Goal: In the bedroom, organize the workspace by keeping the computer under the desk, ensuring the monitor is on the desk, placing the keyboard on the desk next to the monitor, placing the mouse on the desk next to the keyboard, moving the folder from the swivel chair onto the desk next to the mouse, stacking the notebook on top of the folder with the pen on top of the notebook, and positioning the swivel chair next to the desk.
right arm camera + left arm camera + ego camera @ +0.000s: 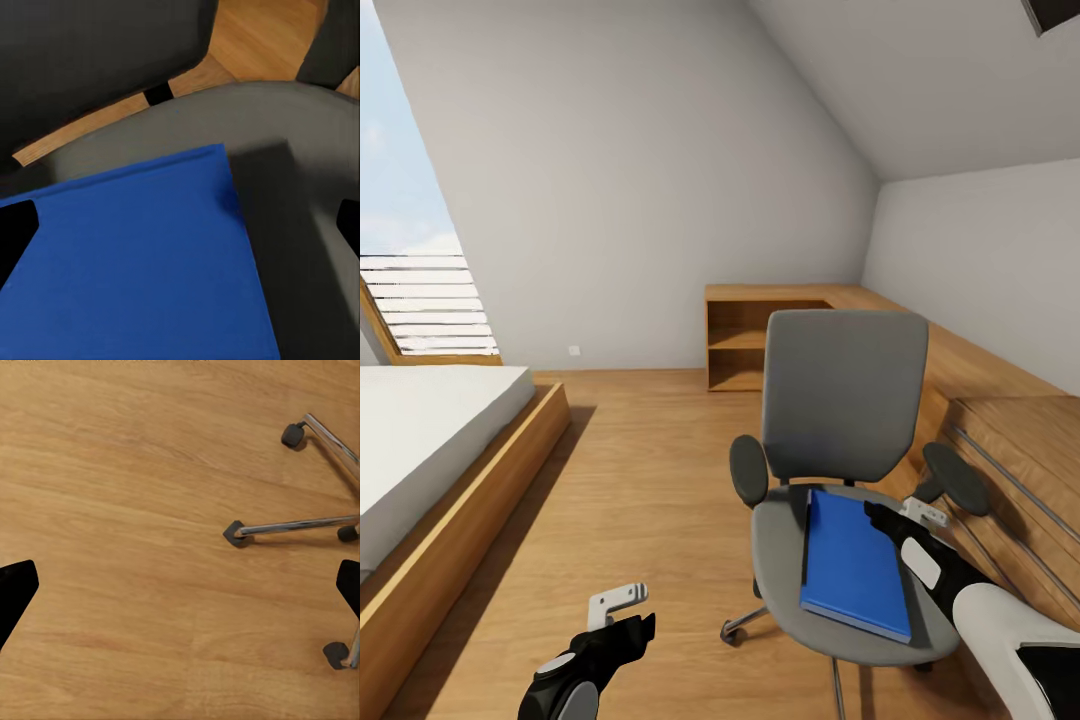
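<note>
The blue folder [855, 567] lies flat on the swivel chair [840, 440] seat. The right gripper [895, 520] hovers open above its far right edge. Thin, stiff, probably slippery: pinch that overhanging edge.

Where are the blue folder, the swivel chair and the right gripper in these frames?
folder [855, 565]: head view, middle of its blue cover.
swivel chair [845, 395]: head view, middle of the grey backrest.
right gripper [887, 519]: head view, between its fingertips, above the folder's edge.
</note>
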